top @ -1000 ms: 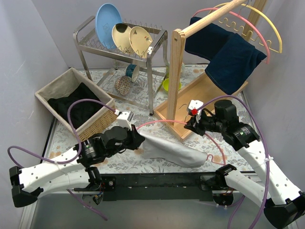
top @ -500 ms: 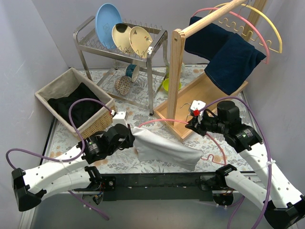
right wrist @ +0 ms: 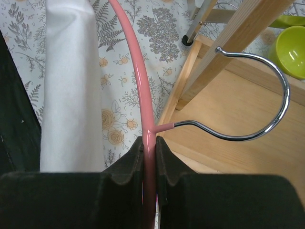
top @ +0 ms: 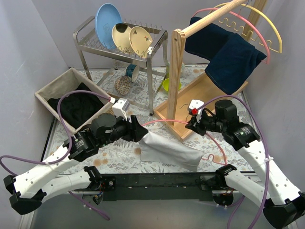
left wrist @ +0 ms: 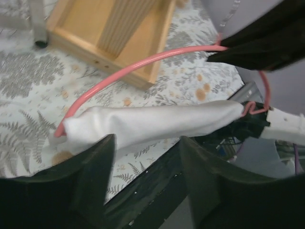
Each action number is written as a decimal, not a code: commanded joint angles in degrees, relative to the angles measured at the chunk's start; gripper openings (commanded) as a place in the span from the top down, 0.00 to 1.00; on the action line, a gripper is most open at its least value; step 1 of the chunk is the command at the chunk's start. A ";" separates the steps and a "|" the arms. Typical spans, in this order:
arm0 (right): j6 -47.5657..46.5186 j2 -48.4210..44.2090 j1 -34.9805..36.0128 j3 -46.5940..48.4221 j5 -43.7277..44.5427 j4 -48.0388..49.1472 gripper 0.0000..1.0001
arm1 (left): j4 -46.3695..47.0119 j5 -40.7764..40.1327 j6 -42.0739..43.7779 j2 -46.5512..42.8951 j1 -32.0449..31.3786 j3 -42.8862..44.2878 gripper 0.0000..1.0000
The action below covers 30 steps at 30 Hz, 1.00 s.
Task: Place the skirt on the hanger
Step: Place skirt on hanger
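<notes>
The right claw (right wrist: 149, 143) pinches the pink plastic hanger (right wrist: 138, 71) by its neck; the left claw (left wrist: 147, 143) gapes empty. The white cloth skirt (top: 169, 151) sags along the hanger, in front of the wooden rack (top: 177, 76). A tilt while lifting could slide it off.

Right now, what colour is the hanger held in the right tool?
The hanger is pink, its hook silver; clearest in the right wrist view.
</notes>
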 commanded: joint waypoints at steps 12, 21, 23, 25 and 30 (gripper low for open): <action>8.86 3.00 -0.11 2.09 1.58 6.73 0.99 | 13.43 -7.14 4.52 23.88 -29.62 12.02 0.02; 9.66 2.74 -0.11 1.38 1.75 7.26 0.99 | 7.11 -30.98 3.56 43.22 -35.72 26.01 0.09; 9.66 2.66 -0.11 1.03 1.67 7.26 0.99 | 4.05 -32.83 3.13 47.08 -36.24 30.23 0.16; 9.74 2.65 -0.11 0.94 1.49 7.35 0.99 | 2.27 -35.12 3.04 49.38 -36.33 34.17 0.20; 9.92 2.66 -0.11 0.94 1.23 7.44 0.99 | -0.63 -36.17 4.26 55.53 -36.42 39.46 0.38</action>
